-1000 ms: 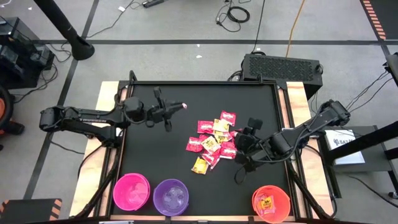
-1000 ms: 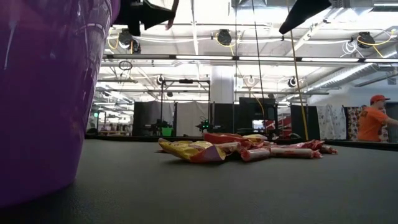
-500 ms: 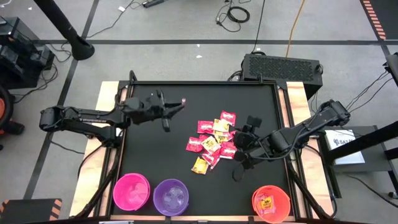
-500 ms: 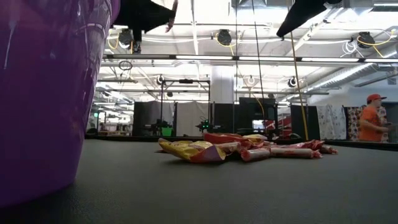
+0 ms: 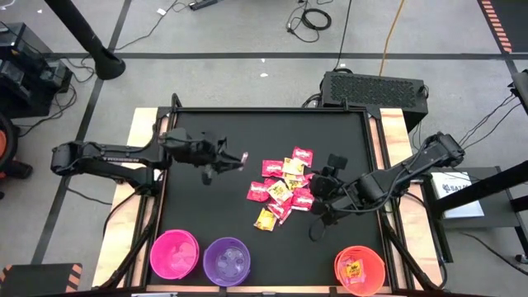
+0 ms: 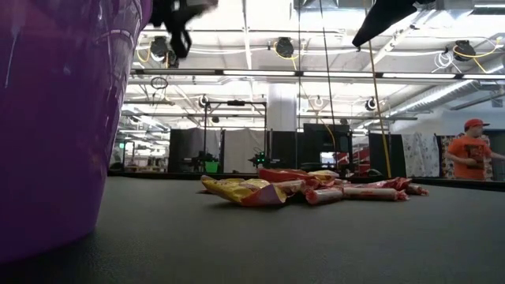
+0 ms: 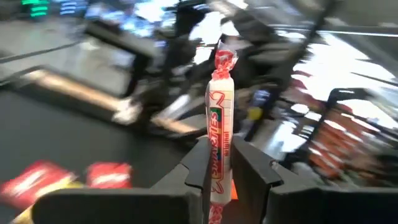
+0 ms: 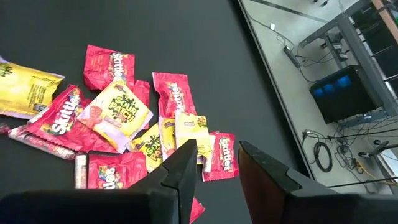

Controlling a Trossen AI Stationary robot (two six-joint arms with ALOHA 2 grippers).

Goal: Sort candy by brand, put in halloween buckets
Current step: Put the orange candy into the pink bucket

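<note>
1. My left jaws (image 7: 219, 168) pinch a candy roll (image 7: 219, 124) above the surface (image 5: 206, 198); thin hold, it may slip.
2. Right jaws (image 8: 216, 163) hover parted, empty, over the candy pile (image 5: 283, 188); buckets (image 5: 226, 261) wait near.

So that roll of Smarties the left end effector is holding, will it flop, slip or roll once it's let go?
The roll of Smarties stands straight above the left end effector, so it's probably stiff. Its glossy wrapper with twisted ends could slide in a loose pinch. Being round, it would likely roll on the black table, and it looks light.
</note>
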